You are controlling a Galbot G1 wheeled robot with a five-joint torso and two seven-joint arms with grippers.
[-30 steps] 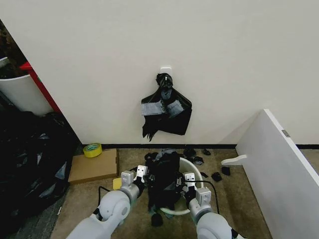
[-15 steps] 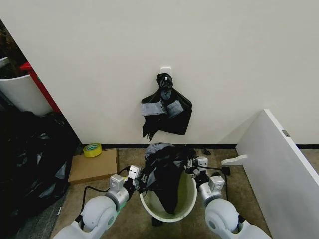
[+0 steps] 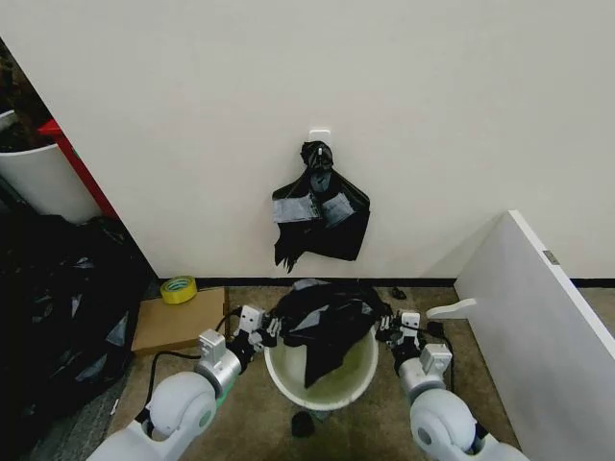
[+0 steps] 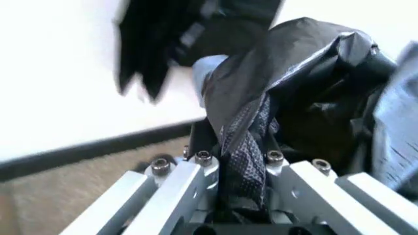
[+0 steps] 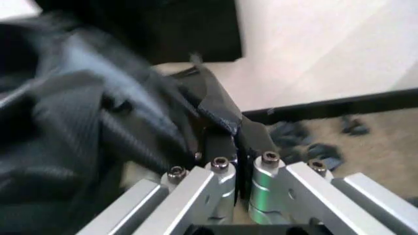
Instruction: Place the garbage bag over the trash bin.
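The garbage bag [image 3: 322, 322] is a glossy black film stretched across the mouth of the trash bin [image 3: 356, 382], a round white bucket on the floor, with a fold hanging down inside it. My left gripper [image 3: 272, 327] is shut on the bag's left edge beside the rim. On the bin's other side my right gripper [image 3: 386, 329] is shut on the bag's right edge. In the left wrist view the bag [image 4: 261, 122] is bunched between the fingers [image 4: 196, 171]. In the right wrist view a strip of the bag [image 5: 222, 112] is pinched between the fingers [image 5: 219, 174].
A black bundle with grey tape patches [image 3: 319, 211] hangs on the wall behind the bin. A cardboard piece [image 3: 178, 320] with a tape roll [image 3: 179, 288] lies at left beside a heap of black plastic [image 3: 53, 307]. A white board [image 3: 538, 327] leans at right. Black scraps [image 3: 418, 338] litter the floor.
Both grippers have moved apart and toward the wall, spreading the bag wider over the bin's mouth. The bag hung in a narrow bunch before; now it spans the rim.
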